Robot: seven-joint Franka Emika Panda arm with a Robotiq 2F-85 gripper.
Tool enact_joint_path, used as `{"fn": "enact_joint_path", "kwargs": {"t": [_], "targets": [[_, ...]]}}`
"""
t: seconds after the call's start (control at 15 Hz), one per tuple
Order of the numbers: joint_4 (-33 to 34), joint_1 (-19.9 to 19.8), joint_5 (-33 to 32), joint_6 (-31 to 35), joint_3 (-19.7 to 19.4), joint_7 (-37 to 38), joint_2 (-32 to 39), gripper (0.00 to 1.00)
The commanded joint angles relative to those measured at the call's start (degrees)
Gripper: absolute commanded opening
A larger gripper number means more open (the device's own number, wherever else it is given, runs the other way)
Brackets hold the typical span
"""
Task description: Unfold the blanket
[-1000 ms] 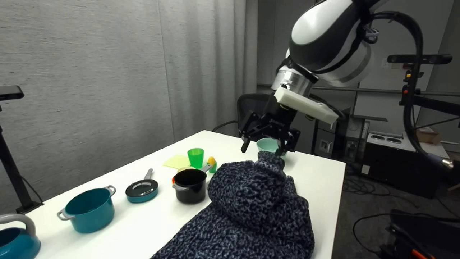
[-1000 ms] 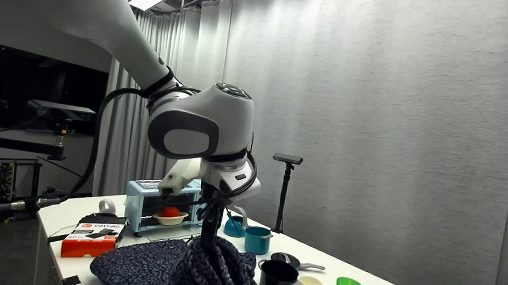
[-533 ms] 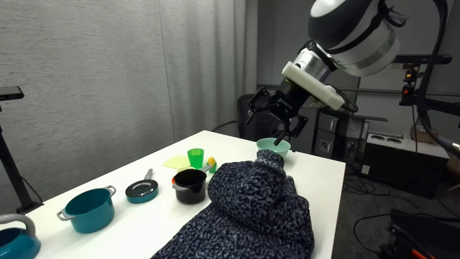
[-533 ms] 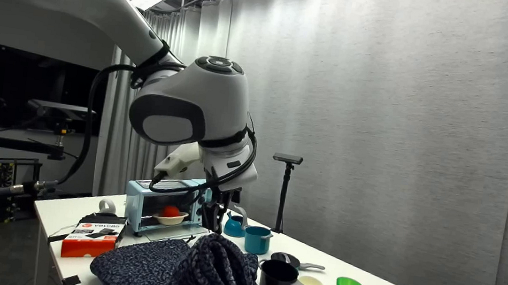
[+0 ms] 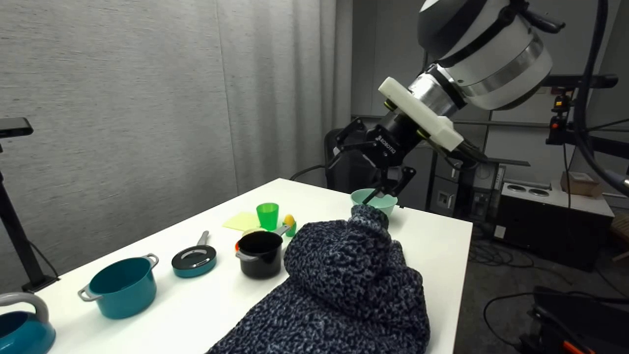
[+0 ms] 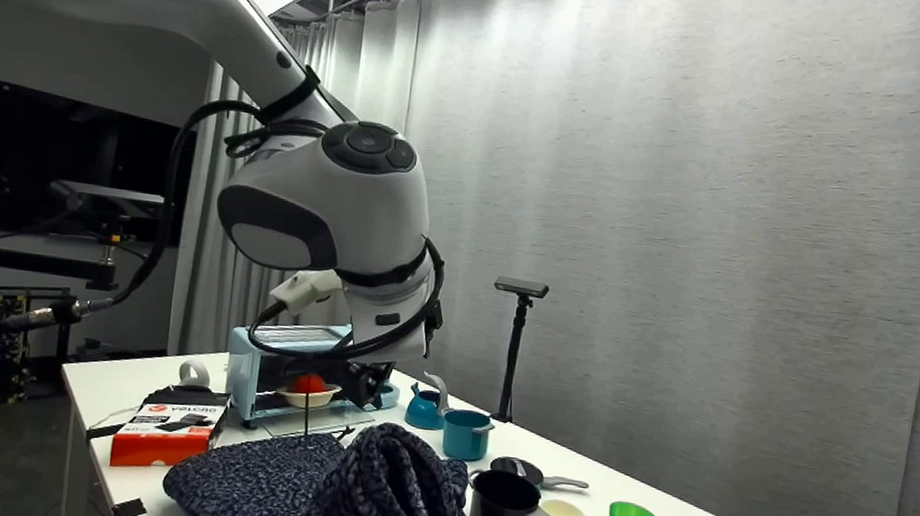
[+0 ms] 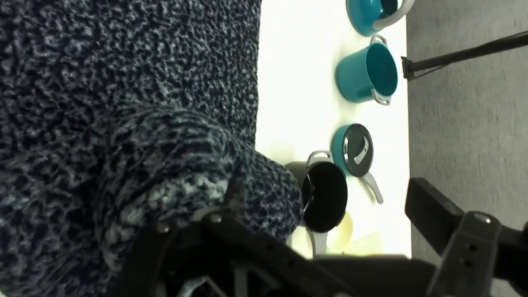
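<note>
Gripper (image 5: 348, 184) is now up out of blanket (image 5: 339, 280), jaws apart; blanket stays bunched at gripper's 6 o'clock in an exterior view; unfolding likely needs a fresh grasp.

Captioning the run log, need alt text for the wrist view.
A flecked navy knitted blanket, bunched into a raised fold, fills the left half; at the bottom, the open gripper partly covers it. To the right, on a white table, sit, top to bottom, a cropped teal kettle, two-handled teal pot, long-handled teal pan and black saucepan.
</note>
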Motion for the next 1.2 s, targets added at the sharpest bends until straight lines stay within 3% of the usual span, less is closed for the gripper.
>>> {"fn": "enact_joint_path", "kwargs": {"t": [0.0,0.27,0.47,1.13], "targets": [[1.97,-1.5,-10.07,-10.97,1.0,6.23,0.5,1.0],[6.08,-1.11,-16.38,-20.34,1.11,10.39,1.23,1.0],[8.26,-2.04,-26.03,-26.04,1.96,20.7,1.24,1.0],[7.8,-3.79,-48.33,-33.97,1.92,50.43,-1.24,1.0]]}}
